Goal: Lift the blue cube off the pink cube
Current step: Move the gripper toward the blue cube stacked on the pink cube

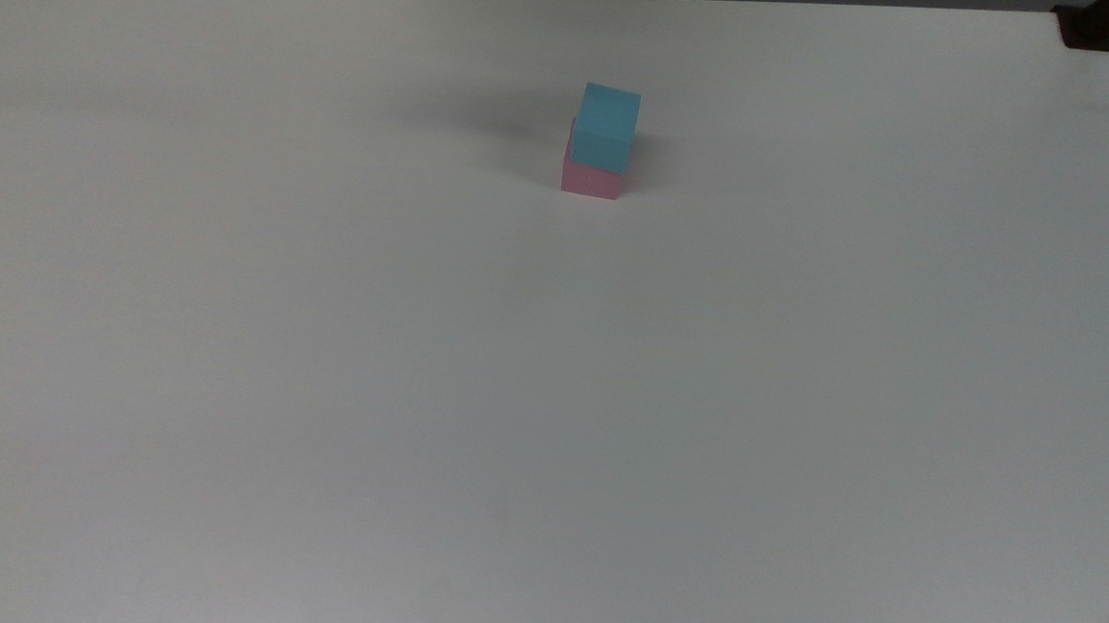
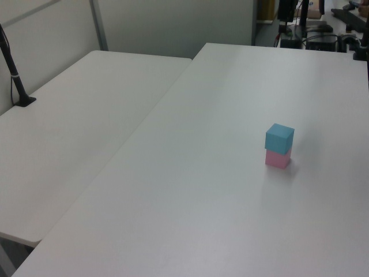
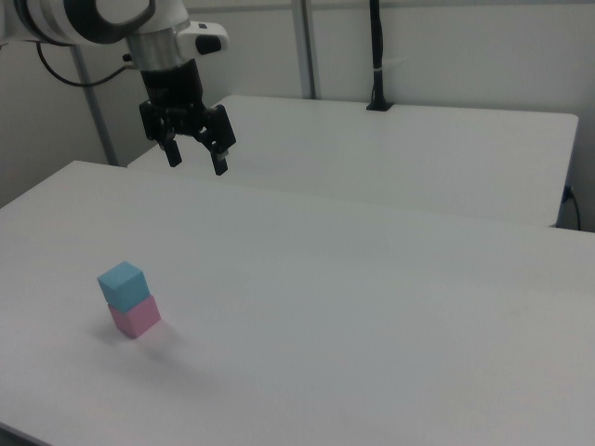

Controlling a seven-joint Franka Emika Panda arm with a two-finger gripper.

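Two-cube stack awaiting the pick. The blue cube (image 1: pixel 607 126) sits squarely on top of the pink cube (image 1: pixel 590 178), set very slightly askew to it, and the pair stands on the white table (image 1: pixel 549 398) near the far edge in the top view, roughly midway between the side edges and well apart from every corner. In the right view the gripper (image 3: pixel 194 158) hangs high above the table, jaws spread wide and fingers pointing downward, holding nothing. The governing relation: in the right view the blue cube (image 3: pixel 122 283) lies below the gripper and somewhat toward the right view's left, nearer the table's near edge, with clear air between them. The cube has no long axis; its faces are equal, so the judgement is that the jaws need only square up to one pair of opposite side faces, then descend over the upper cube alone. The pink cube (image 3: pixel 135 316) just beneath leaves little room for going too low.
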